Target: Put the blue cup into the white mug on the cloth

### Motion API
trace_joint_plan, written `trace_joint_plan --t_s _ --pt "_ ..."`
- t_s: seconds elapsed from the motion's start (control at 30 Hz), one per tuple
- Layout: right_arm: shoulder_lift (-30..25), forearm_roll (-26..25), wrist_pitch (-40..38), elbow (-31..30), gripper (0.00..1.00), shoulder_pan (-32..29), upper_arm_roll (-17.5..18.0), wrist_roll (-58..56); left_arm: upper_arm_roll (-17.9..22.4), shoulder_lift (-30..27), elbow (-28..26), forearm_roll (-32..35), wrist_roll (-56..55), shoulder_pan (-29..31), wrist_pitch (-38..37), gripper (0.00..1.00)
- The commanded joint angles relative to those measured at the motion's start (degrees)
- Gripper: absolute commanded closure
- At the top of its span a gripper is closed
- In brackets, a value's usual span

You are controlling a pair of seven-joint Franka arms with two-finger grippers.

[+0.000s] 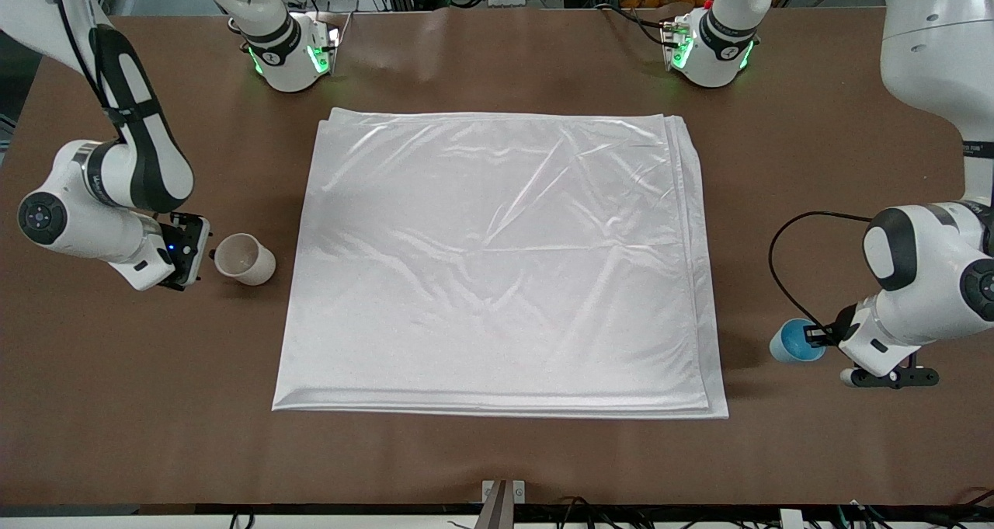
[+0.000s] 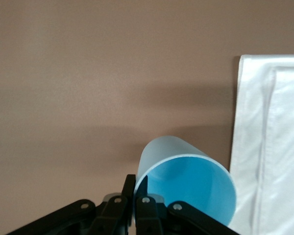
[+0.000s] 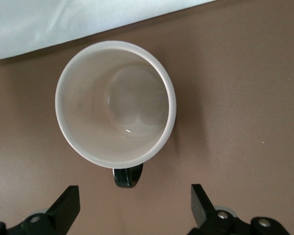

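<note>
Both arms were bent low at their own ends of the bench: left claw (image 1: 817,333) was pinched on the blue cup's (image 1: 792,341) rim just off the cloth (image 1: 497,265). Right claw (image 1: 203,251) sat spread wide, empty, beside the white mug (image 1: 245,259).

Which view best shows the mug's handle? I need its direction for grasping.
The right wrist view: the white mug fills it, black handle pointing toward the open right gripper. The front view hides the handle; the left wrist view lacks the mug.
</note>
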Motion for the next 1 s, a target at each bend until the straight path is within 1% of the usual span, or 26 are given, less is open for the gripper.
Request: trace_joint_plan --t_s 0.0,0.1,0.43,0.6,0.63,0.67,0.7,0.73,0.8,0.87,0.93,0.97 --pt "0.4 -0.6 3.1 -2.5 0.00 -1.1 0.8 -2.0 -1.1 -2.9 -0.8 -0.4 -4.0 -0.3 -2.6 1.00" --pt "0.4 -0.6 4.6 -4.1 0.00 -1.3 0.8 -2.2 -2.3 -3.0 -0.7 -0.2 -6.1 -0.3 -3.3 1.00" --pt "0.4 -0.5 8.4 -7.2 0.00 -2.0 0.8 -2.3 -2.4 -2.9 -0.7 -0.3 -7.0 -1.3 -3.3 1.00" --pt "0.4 -0.5 8.5 -7.6 0.00 -2.1 0.8 -2.4 -2.3 -3.0 -0.6 0.1 -9.2 -2.3 -3.3 1.00" --pt "0.4 -0.4 8.5 -7.7 0.02 -2.1 0.9 -2.4 -2.3 -2.9 -0.7 0.1 -9.2 -2.3 -3.3 1.00" --pt "0.4 -0.4 8.5 -7.7 0.12 -2.1 0.9 -2.5 -2.3 -2.9 -0.7 0.1 -9.3 -2.3 -3.3 1.00" --pt "0.4 -0.4 8.5 -7.7 0.18 -2.1 0.9 -2.7 -2.3 -2.9 -0.7 0.0 -9.3 -2.3 -3.3 1.00" --pt "0.4 -0.3 8.5 -7.7 0.21 -2.1 0.9 -2.7 -2.3 -3.0 -0.7 -0.1 -9.4 -2.4 -3.3 1.00" --pt "0.4 -0.3 8.5 -7.7 0.32 -2.1 0.9 -2.7 -2.3 -3.0 -0.6 -0.3 -9.8 -2.5 -3.3 1.00" --pt "0.4 -0.3 8.5 -7.6 0.48 -2.1 0.9 -2.7 -2.4 -3.1 -0.5 -0.3 -11.0 -2.5 -3.3 1.00" --pt "0.4 -0.3 8.6 -7.6 0.71 -2.2 0.9 -2.9 -2.4 -3.3 -0.5 -0.3 -11.5 -2.5 -3.3 1.00" --pt "0.3 -0.3 8.8 -7.5 0.78 -2.3 0.9 -3.0 -2.4 -3.5 -0.6 -0.3 -11.5 -2.5 -3.3 1.00"
